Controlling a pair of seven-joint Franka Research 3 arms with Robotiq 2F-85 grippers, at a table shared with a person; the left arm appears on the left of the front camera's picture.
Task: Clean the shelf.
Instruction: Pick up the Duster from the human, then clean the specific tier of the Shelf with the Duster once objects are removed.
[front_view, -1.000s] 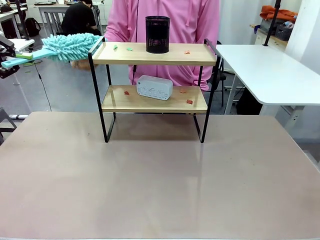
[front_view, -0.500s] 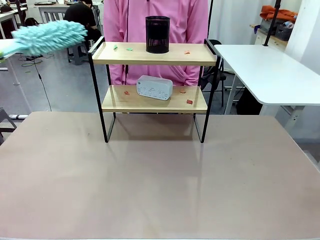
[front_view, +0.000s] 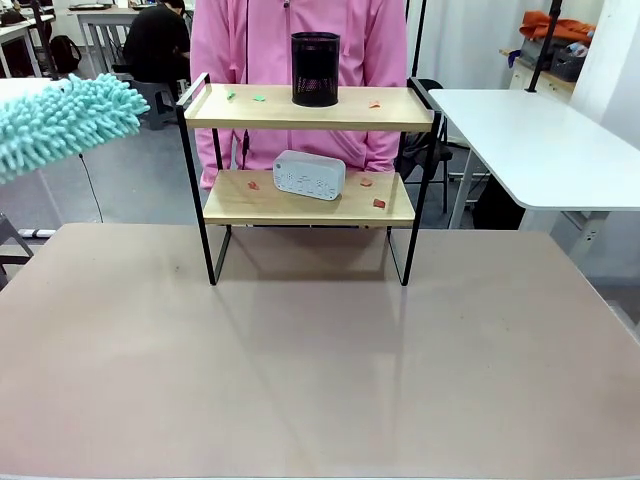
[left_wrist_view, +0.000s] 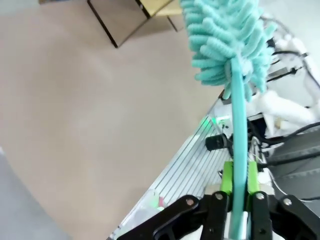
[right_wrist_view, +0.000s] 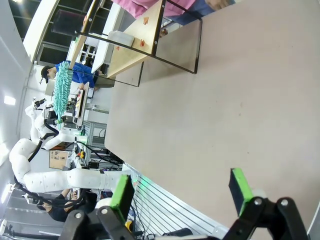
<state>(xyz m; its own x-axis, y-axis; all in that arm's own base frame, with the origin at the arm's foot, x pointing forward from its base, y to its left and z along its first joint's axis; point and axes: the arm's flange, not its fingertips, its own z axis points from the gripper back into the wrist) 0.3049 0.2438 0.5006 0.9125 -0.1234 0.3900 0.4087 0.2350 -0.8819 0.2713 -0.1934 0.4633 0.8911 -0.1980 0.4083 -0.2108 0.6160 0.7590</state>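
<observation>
Brown counter (front_view: 320, 350), shelf (front_view: 300, 118) at its far edge, scraps (front_view: 379, 203) on both boards.
Moving away, by the look of it: duster (front_view: 60, 125) clenched in left end effector (left_wrist_view: 240, 180), well left of the top board; right end effector (right_wrist_view: 181, 192) released, empty. Next calls for sweeping round cup (front_view: 315, 68), white box (front_view: 309, 174) and frame posts; open room left and front.

2-tier wood shelf (front_view: 310, 108) upright, littered

White left arm (right_wrist_view: 50, 179), black right gripper (right_wrist_view: 181, 192), 2 green pads (right_wrist_view: 121, 192)
</observation>
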